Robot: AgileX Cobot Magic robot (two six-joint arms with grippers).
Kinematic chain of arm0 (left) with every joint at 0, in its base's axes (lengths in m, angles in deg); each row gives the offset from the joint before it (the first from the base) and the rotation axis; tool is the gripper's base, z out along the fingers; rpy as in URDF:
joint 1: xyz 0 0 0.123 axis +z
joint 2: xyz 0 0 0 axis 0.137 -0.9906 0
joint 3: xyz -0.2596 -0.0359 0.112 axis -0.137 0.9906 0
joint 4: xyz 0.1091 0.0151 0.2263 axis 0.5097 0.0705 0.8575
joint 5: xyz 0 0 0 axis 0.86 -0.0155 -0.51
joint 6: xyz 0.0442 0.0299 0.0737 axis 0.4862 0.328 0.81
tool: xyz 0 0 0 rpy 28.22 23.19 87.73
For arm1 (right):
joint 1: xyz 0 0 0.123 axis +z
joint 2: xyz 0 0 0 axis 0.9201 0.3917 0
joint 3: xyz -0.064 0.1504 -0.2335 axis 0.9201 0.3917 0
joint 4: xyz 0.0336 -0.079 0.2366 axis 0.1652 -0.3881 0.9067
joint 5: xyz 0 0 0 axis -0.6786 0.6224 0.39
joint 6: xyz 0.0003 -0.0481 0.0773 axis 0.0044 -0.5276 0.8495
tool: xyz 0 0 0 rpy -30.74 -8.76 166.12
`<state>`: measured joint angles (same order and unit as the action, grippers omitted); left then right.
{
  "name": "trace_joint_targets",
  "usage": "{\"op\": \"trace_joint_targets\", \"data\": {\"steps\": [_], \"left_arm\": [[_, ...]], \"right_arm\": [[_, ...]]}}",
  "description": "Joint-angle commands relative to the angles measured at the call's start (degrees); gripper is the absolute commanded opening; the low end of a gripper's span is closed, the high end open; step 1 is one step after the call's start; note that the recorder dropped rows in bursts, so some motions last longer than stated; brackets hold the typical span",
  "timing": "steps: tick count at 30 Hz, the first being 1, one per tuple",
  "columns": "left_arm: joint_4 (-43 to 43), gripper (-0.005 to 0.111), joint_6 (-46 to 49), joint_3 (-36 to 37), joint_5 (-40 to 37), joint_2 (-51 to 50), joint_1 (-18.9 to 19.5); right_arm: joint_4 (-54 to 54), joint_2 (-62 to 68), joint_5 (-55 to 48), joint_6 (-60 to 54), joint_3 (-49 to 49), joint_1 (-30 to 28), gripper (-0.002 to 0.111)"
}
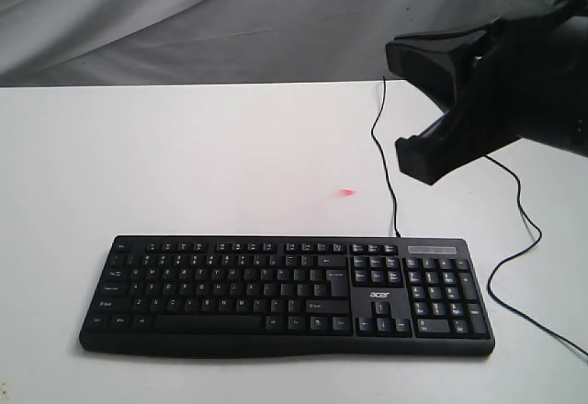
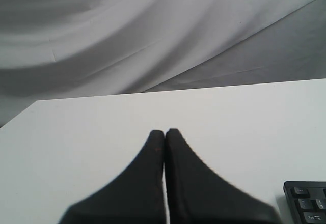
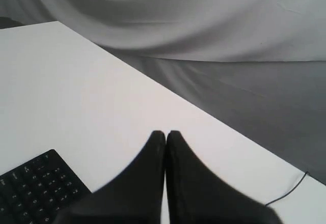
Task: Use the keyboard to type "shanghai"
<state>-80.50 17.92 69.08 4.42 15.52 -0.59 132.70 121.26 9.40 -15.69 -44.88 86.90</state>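
The black keyboard [image 1: 287, 296] lies flat near the front of the white table [image 1: 184, 156], number pad to the right, its thin cable [image 1: 384, 156] running back over the far edge. My right arm's black end [image 1: 441, 119] hangs above the table's right rear, behind the number pad, touching nothing. In the right wrist view the right gripper [image 3: 166, 132] is shut, fingertips pressed together and empty, with a keyboard corner [image 3: 35, 188] beside it. The left gripper [image 2: 165, 131] is also shut and empty above bare table; one keyboard corner [image 2: 305, 203] shows. The left arm is out of the exterior view.
A small red mark [image 1: 345, 193] sits on the table behind the keyboard. A second loop of black cable [image 1: 514, 239] curls on the table right of the keyboard. Grey draped cloth [image 1: 184, 18] hangs behind the table's far edge.
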Motion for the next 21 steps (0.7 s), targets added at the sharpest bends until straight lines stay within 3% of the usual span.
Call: {"op": "trace_joint_targets", "data": {"steps": [1, 21], "left_arm": [[-0.03, 0.001, -0.16, 0.29, 0.36, -0.18, -0.22], [-0.03, 0.001, -0.16, 0.29, 0.36, -0.18, -0.22]], "right_arm": [[0.38, -3.61, 0.01, 0.29, 0.32, 0.03, 0.000], [0.38, -9.52, 0.01, 0.29, 0.32, 0.03, 0.000]]}}
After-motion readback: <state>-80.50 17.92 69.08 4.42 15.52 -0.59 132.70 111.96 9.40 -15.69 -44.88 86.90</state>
